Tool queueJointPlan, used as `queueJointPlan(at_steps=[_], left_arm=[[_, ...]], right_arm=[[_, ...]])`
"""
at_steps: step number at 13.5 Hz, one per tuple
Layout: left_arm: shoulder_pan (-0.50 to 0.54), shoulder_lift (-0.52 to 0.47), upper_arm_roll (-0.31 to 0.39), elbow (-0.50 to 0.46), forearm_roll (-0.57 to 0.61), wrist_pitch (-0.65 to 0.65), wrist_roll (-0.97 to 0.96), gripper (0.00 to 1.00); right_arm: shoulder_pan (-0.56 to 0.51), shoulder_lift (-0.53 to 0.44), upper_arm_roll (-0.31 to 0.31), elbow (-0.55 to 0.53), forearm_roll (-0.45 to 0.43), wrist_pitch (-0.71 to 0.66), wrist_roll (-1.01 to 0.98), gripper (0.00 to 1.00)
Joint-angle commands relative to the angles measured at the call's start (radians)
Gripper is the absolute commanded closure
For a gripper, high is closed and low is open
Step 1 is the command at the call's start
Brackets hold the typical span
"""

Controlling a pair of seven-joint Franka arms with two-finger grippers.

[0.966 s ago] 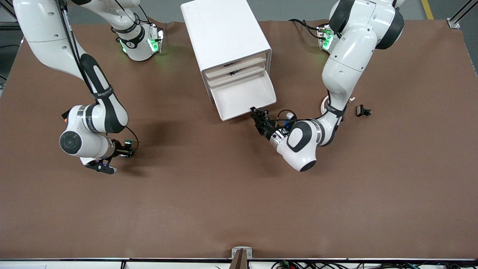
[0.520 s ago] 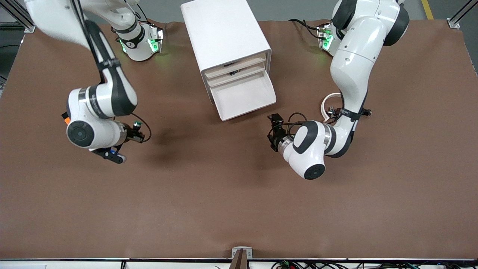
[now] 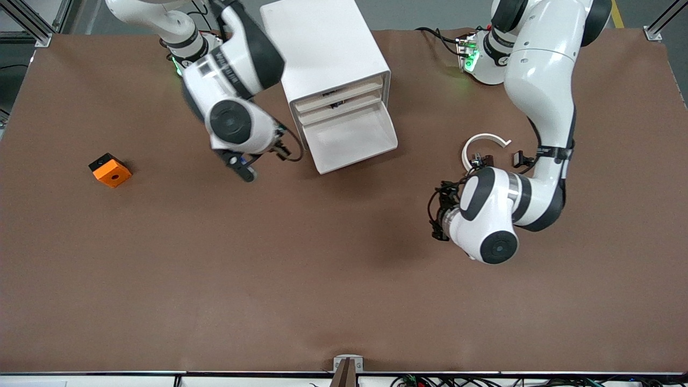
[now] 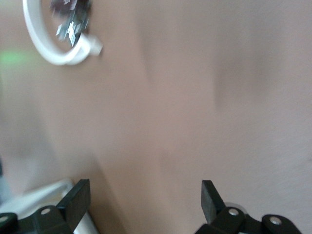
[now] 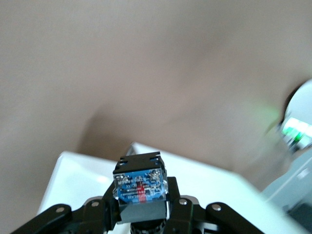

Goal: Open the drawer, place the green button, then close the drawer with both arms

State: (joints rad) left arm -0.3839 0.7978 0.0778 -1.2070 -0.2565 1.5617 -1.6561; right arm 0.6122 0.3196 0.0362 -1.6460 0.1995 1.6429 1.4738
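Drawer (image 3: 352,141) open; right pincer (image 3: 277,146) beside cabinet (image 3: 322,51); orange cube (image 3: 110,170) toward right arm's end.

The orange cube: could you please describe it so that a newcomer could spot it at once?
Start from the white cabinet, then look across the brown table toward the right arm's end. There the orange cube sits alone, nearer the front camera than the cabinet. It is the only orange thing, with a dark hole on top.

My two arms are glossy white shells with rounded housings, broken by black bands at the joints. Each wrist ends in a round black-centred cap. Thin black cables loop from my wrists to my black fingers (image 4: 78,202), whose mounts carry small silver screws. A black strap rings my left arm (image 3: 543,97). Green lights glow on the bases of both my arms.
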Motion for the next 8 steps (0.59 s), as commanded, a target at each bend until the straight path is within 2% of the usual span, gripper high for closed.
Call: queueJointPlan(at_steps=[1, 2, 5, 7, 8], left_arm=[[-0.010, -0.040, 0.028, -0.017, 0.148, 0.063, 0.149, 0.00], [-0.009, -0.040, 0.025, -0.017, 0.204, 0.073, 0.238, 0.00], [0.012, -0.092, 0.022, -0.040, 0.229, 0.154, 0.531, 0.00], [0.022, -0.191, 0.014, -0.168, 0.223, 0.251, 0.707, 0.00], [0.019, -0.253, 0.013, -0.271, 0.224, 0.333, 0.745, 0.00]], right_arm=[[0.095, 0.068, -0.013, 0.037, 0.021, 0.105, 0.239, 0.88], [0.124, 0.096, -0.013, 0.037, 0.021, 0.159, 0.296, 0.88], [0.179, 0.170, -0.013, 0.037, 0.021, 0.257, 0.379, 0.89], [0.201, 0.199, -0.013, 0.037, 0.021, 0.290, 0.410, 0.89], [0.210, 0.208, -0.013, 0.037, 0.021, 0.302, 0.414, 0.88]])
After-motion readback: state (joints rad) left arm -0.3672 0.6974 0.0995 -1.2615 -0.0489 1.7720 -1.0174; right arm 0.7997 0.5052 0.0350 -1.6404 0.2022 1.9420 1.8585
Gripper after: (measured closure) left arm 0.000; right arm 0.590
